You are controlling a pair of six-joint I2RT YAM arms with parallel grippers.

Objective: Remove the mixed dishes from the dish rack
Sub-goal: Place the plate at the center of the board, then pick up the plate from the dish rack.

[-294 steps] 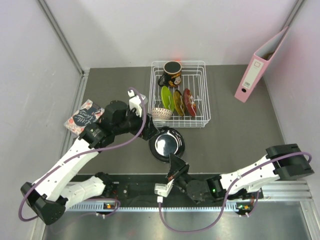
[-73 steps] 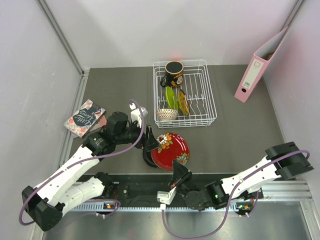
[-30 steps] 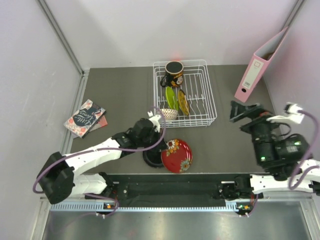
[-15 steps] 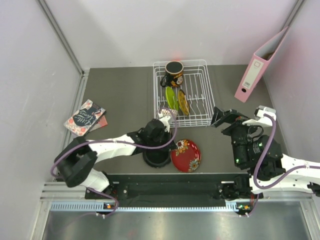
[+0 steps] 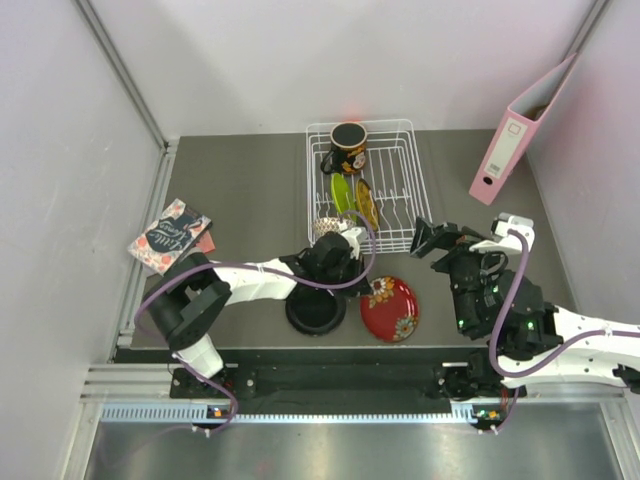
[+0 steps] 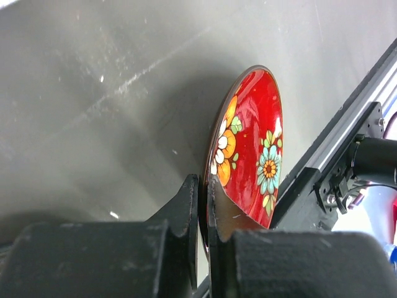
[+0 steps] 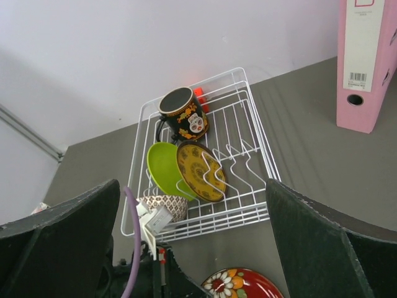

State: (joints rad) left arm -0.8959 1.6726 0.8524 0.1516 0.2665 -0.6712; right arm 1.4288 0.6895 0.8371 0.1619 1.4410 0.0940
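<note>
Left wrist view: my left end effector [image 6: 203, 186] is clamped on the rim of the red plate [image 6: 254, 149], which is tilted over the desk [image 6: 93, 93]. Half a second ago that plate was closer to the black plate [image 5: 316, 312]; now it is apart, to its right. It is out of the rack [image 5: 408, 128], and I judge only the release is left. My right end effector [image 5: 437, 240], fingers wide apart, was folded at the near edge two seconds ago and now faces the rack. The mug [image 7: 183, 115], green plate [image 7: 164, 167], yellow plate [image 7: 198, 171] and bowl [image 7: 162, 207] are still inside it.
</note>
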